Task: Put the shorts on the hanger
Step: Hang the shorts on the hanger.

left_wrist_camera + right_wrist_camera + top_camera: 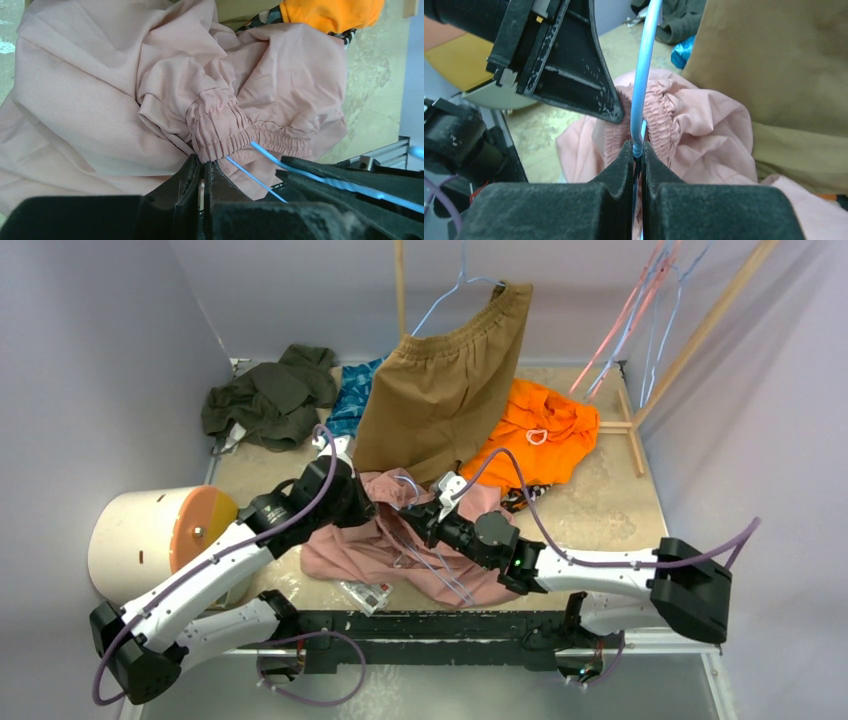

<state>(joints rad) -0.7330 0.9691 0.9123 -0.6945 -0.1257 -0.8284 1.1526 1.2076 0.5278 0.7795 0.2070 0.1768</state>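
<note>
The dusty-pink shorts (pixel 385 540) lie crumpled near the table's front centre. In the left wrist view my left gripper (pixel 206 165) is shut on the gathered waistband of the shorts (pixel 220 125). My right gripper (pixel 638 146) is shut on the light-blue wire hanger (pixel 644 75), whose wire runs up past the waistband of the shorts (pixel 664 115). The hanger wire (pixel 265 155) also shows beside my left gripper, passing into the waistband opening. In the top view the two grippers, left (pixel 372 508) and right (pixel 425 522), sit close together over the shorts.
Tan-brown shorts (pixel 440 390) hang on a hanger at the back centre. An orange garment (pixel 535 430) lies to their right, dark green clothes (pixel 270 395) at the back left. A white drum with an orange face (pixel 160 530) stands left. A wooden rack (pixel 640 400) with pink and blue hangers stands at the back right.
</note>
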